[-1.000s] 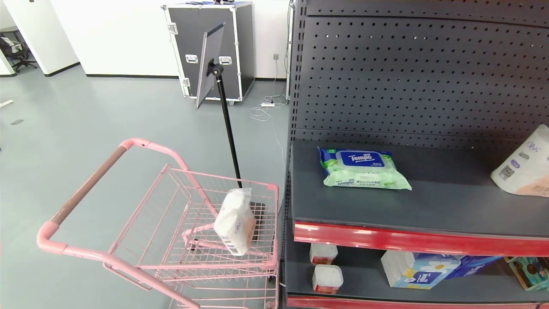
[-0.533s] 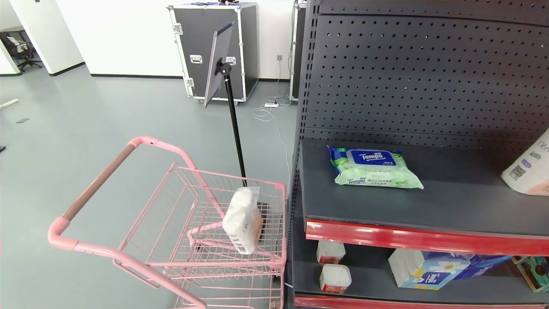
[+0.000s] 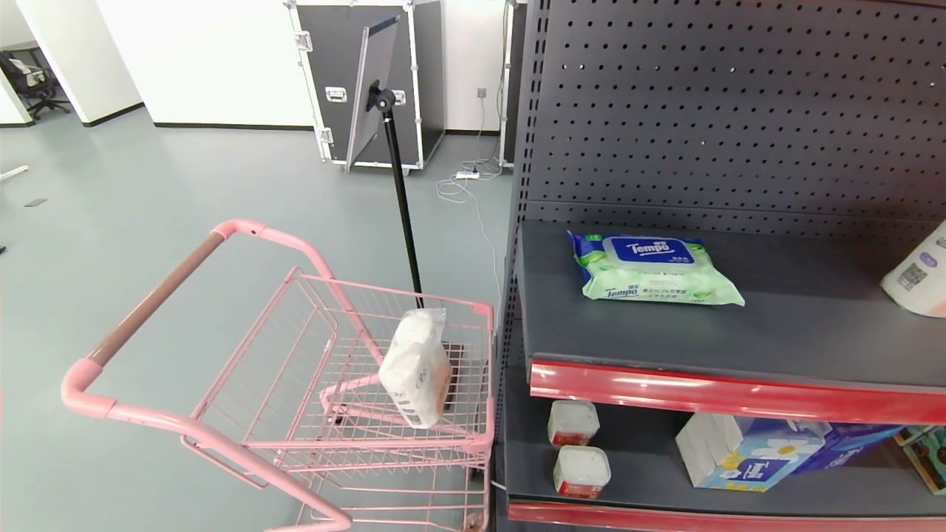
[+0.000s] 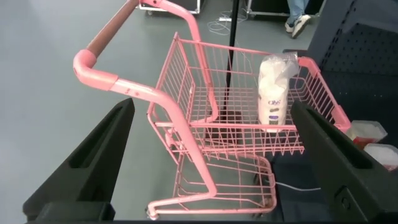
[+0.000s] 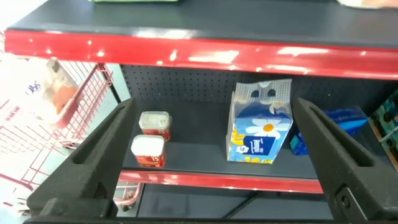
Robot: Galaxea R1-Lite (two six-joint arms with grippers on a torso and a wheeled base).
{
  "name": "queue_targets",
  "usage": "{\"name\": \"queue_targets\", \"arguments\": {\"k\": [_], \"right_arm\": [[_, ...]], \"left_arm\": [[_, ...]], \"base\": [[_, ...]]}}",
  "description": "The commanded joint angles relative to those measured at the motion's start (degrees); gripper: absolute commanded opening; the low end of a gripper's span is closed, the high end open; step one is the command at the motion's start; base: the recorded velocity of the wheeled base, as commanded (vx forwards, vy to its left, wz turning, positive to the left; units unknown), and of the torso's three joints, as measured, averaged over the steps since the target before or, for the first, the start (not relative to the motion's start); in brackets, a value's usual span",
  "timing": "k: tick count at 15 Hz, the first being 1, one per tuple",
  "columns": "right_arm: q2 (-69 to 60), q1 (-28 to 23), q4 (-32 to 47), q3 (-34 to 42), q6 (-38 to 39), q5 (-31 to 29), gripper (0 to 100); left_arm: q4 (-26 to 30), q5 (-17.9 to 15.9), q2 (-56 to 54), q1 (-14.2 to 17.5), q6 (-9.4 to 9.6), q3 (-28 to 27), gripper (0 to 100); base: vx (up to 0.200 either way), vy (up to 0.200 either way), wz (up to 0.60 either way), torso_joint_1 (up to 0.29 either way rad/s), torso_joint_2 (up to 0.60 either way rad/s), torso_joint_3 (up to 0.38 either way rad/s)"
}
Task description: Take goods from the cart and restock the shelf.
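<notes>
"Risks from here, as you judge them?"

"First, the cart [image 3: 89, 399] stands just beside the left end of the shelf [image 3: 702, 111], and it will likely roll if a finger knocks the basket rim. Second, the white tissue pack [image 3: 415, 369] looks soft. It stands leaning at the end of the basket away from the handle, next to the shelf and close to the wires. A finger could snag the mesh, or pinch only loose wrap — then the pack slips on the lift."

"And the grippers?"

"Back from the cart, facing it, is the left gripper [image 4: 211, 107], jaws spread wide, holding nothing and touching nothing. Spread and empty too, the right gripper [image 5: 211, 106] faces the lower board [image 5: 199, 134], where two small tubs [image 5: 151, 137] sit near its left edge with a tissue box [image 5: 261, 121] toward the middle."

"Where could the pack go?"

"On the upper board [image 3: 665, 340] — a wet wipes pack [image 3: 654, 270] lies toward its back left corner, with bare surface in front of it and to its right. If the pack comes in low, the red front edge [image 3: 702, 388] could catch it."
</notes>
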Motion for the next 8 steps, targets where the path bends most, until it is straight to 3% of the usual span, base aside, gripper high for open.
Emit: {"name": "queue_targets", "arguments": {"k": [1,8], "right_arm": [[0.0,0.0,0.0,0.0,-0.2,0.0,100],[0.0,0.0,0.1,0.0,-0.3,0.0,100]], "left_arm": [[0.0,0.0,0.0,0.0,-0.01,0.0,100],[0.0,0.0,0.0,0.0,0.08,0.0,100]], "base": [[0.0,0.0,0.0,-0.139,0.37,0.222],[0.0,0.0,0.0,-0.145,0.37,0.232]]}}
